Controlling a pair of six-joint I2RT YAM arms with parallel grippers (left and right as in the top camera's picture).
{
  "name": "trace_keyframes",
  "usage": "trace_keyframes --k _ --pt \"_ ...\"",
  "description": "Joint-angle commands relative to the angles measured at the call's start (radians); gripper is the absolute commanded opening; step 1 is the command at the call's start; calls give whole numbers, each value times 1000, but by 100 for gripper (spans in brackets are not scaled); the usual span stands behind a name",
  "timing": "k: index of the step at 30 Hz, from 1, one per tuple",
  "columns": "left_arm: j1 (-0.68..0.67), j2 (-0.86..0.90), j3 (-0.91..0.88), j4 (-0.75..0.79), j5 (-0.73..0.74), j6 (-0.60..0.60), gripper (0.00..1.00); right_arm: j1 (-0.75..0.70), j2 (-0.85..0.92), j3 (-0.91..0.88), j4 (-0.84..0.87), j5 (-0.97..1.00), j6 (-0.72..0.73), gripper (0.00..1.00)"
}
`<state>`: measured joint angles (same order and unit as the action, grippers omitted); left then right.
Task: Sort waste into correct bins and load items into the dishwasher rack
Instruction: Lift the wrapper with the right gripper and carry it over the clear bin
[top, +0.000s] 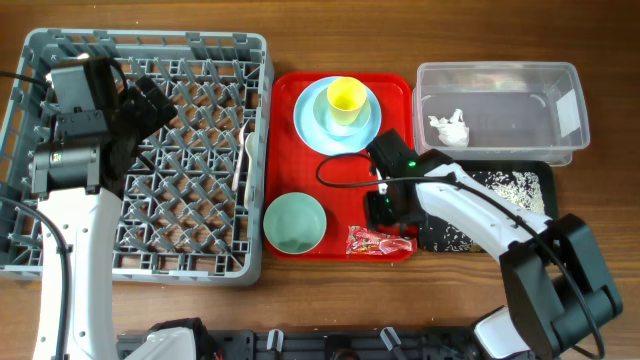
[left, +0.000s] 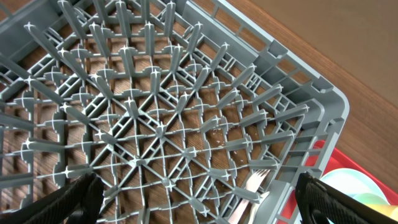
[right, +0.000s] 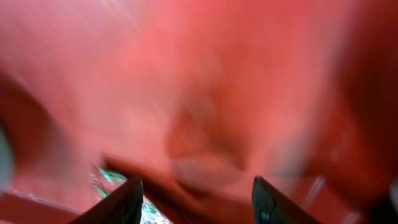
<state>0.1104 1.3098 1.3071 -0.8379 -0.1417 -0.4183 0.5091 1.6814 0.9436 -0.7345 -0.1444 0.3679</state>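
The grey dishwasher rack (top: 190, 170) is at the left, with a white fork (left: 254, 182) and spoon (top: 246, 150) lying near its right edge. My left gripper (left: 199, 199) is open and empty above the rack. On the red tray (top: 395, 90) stand a light blue plate (top: 310, 115) with a light blue bowl and a yellow cup (top: 346, 96) on it, a pale green bowl (top: 294, 222), and the red snack wrapper (top: 378, 240). My right gripper (right: 196, 199) is open just above the tray; the wrapper's edge (right: 106, 180) shows at its left finger. The napkin (top: 450, 127) lies in the clear tub (top: 500, 105). Rice lies on the black tray (top: 510, 190).
The red tray sits between the rack and the two bins. The right arm (top: 470, 205) lies across the black tray's left part. Bare wooden table (top: 600, 40) surrounds everything.
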Motion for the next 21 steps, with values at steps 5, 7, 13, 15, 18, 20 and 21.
trace_keyframes --k 5,7,13,15,18,20,21 --pt "5 0 6 2 -6 -13 100 4 7 92 -47 -5 -298 60" --pt "5 0 6 2 -6 -13 100 4 7 196 -227 -4 -425 55" --pt "5 0 6 2 -6 -13 100 8 4 325 -465 -5 -575 52" --pt "5 0 6 2 -6 -13 100 11 6 290 -498 -5 -589 53" --pt "5 0 6 2 -6 -13 100 11 6 198 -450 -5 -657 52" --pt "5 0 6 2 -6 -13 100 11 6 136 -380 -5 -686 53" --pt "5 0 6 2 -6 -13 100 11 6 111 -346 -6 -681 53"
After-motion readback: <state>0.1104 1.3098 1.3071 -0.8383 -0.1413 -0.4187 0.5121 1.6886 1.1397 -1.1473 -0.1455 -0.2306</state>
